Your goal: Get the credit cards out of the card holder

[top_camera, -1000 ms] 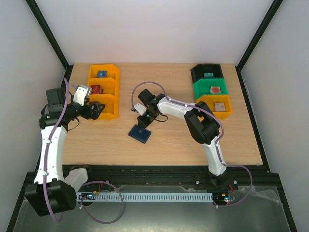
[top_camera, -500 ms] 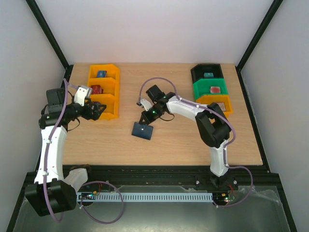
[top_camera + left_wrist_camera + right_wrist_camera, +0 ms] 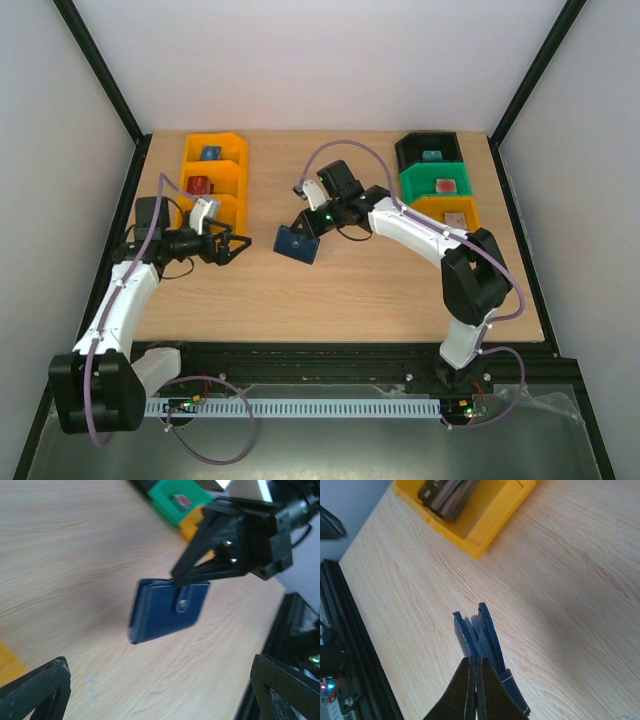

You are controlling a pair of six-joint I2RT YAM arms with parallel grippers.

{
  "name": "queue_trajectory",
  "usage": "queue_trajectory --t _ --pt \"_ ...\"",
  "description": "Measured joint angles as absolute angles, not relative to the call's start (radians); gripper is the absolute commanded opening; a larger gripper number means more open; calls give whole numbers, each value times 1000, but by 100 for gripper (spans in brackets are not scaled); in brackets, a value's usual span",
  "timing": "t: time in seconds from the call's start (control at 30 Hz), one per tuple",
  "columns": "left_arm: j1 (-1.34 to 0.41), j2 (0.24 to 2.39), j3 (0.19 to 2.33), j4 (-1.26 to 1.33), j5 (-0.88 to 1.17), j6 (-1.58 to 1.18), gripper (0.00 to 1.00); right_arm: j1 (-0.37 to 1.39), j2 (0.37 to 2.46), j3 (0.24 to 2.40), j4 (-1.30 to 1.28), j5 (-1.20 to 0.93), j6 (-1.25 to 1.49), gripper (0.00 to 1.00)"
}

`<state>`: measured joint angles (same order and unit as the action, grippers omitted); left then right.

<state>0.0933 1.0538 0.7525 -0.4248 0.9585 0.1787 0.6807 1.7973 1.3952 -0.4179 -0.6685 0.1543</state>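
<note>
The card holder (image 3: 298, 244), a dark navy folded wallet with a closing tab, hangs tilted just above the table near its middle. My right gripper (image 3: 311, 224) is shut on its upper edge. In the right wrist view the fingertips (image 3: 470, 666) pinch one edge of the holder (image 3: 490, 632), which gapes slightly; pale blue-grey edges of the credit cards (image 3: 478, 630) show between its covers. In the left wrist view the holder (image 3: 169, 609) hangs from the right gripper (image 3: 180, 577). My left gripper (image 3: 232, 247) is open and empty, a short way left of the holder.
A row of orange-yellow bins (image 3: 213, 185) stands at the far left, close behind the left gripper. Black, green and yellow bins (image 3: 437, 185) stand at the far right. The table's black front rail (image 3: 340, 350) runs along the near edge.
The right gripper has carried the card holder up off the table and a little away from the near edge. The left arm has swung from the yellow bins toward the holder.
</note>
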Motion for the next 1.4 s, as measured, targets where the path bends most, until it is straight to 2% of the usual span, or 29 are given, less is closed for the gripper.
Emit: queue_trajectory --t 0.2,0.4,0.43,0.53,0.57,0.63,0.67,0.83,0.97,1.4 --pt "42 1157 773 -340 1081 167 99 681 1702 1396 -369 -680 215 2" --pt "5 1234 899 -321 1087 187 99 681 1606 1420 -271 -678 294 2" --pt "-7 1234 905 -313 1077 187 99 681 1605 1433 -273 -663 286 10" --pt "-28 1234 897 -301 1040 194 99 681 1605 1448 -303 -605 224 56" --pt "-28 1231 885 -294 1020 194 99 681 1610 1444 -318 -577 179 68" --pt "-28 1217 843 -270 968 179 99 681 1637 1442 -340 -528 110 85" --pt "-28 1211 826 -267 946 173 99 681 1657 1443 -345 -508 90 98" --pt "-28 1190 772 -259 820 117 99 685 1906 1538 -436 -361 -2 99" --pt "-23 1163 726 -223 790 61 99 703 2040 1535 -501 -334 -97 99" --pt "-1 1140 711 -197 785 42 99 749 2125 1554 -577 -317 -300 99"
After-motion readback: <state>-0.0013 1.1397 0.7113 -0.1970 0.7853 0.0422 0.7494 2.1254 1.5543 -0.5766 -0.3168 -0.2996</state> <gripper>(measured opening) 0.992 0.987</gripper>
